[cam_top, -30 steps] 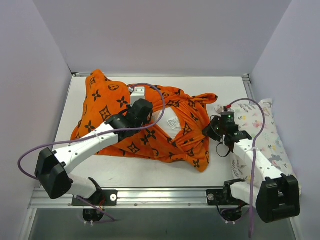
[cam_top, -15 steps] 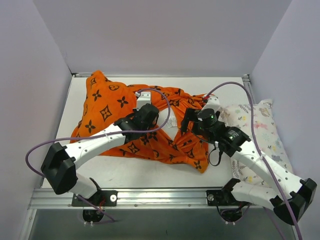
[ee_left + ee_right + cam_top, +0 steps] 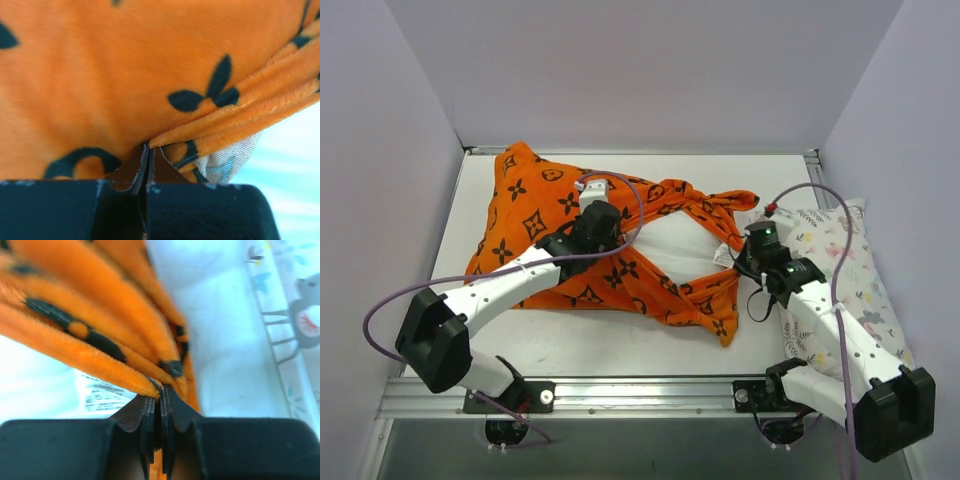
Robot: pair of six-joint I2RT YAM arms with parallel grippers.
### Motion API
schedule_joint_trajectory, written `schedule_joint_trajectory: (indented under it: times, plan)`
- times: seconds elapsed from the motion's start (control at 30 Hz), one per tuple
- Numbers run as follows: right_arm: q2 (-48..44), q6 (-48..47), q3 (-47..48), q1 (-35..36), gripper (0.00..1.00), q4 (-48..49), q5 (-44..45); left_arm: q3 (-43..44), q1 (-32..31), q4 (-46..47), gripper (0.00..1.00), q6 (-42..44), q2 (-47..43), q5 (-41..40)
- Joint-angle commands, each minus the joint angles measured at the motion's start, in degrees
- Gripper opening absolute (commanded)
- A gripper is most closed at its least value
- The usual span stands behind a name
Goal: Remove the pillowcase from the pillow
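On the white surface [image 3: 620,345] the orange pillowcase [image 3: 535,225] lies from the far left toward the middle right. It is still bunched over the left part of the white pillow [image 3: 670,245]. The pillowcase's mouth is stretched into a wide gap where the pillow shows bare.

The left tool [image 3: 592,192] sits at the far-left rim of that gap. In the left wrist view its fingers [image 3: 131,167] are pressed together on a ridge of the orange fabric [image 3: 150,75].

The right tool [image 3: 742,258] is at the gap's right end. Its fingers [image 3: 134,412] are closed tight on several gathered orange folds [image 3: 85,325], with a printed white label [image 3: 102,396] just beneath them.

A floral-print pillow [image 3: 840,270] lies along the right edge of the surface, beside the right arm.
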Motion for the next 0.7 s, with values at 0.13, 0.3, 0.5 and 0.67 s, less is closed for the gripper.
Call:
schedule_joint_trajectory:
  times: [0.13, 0.3, 0.5, 0.67]
  plan:
    - [4.97, 5.61, -14.18, -12.64, 0.00, 14.58, -18.87, -6.99, 9.64, -1.66, 0.00, -0.18, -6.27, 3.06]
    - [19.67, 7.38, -10.59, -2.45, 0.00, 25.02, -23.39, -6.56, 3.16, 0.54, 0.00, 2.18, -0.84, 5.62]
    - [20.23, 8.17, -11.46, -1.47, 0.00, 30.99, -25.57, 0.11, -3.53, -3.66, 0.00, 5.87, 1.99, 1.76]
    - [18.38, 9.05, -11.99, -0.85, 0.00, 33.90, -27.33, 6.53, -5.82, -8.41, 0.22, 8.60, 1.73, -1.32]
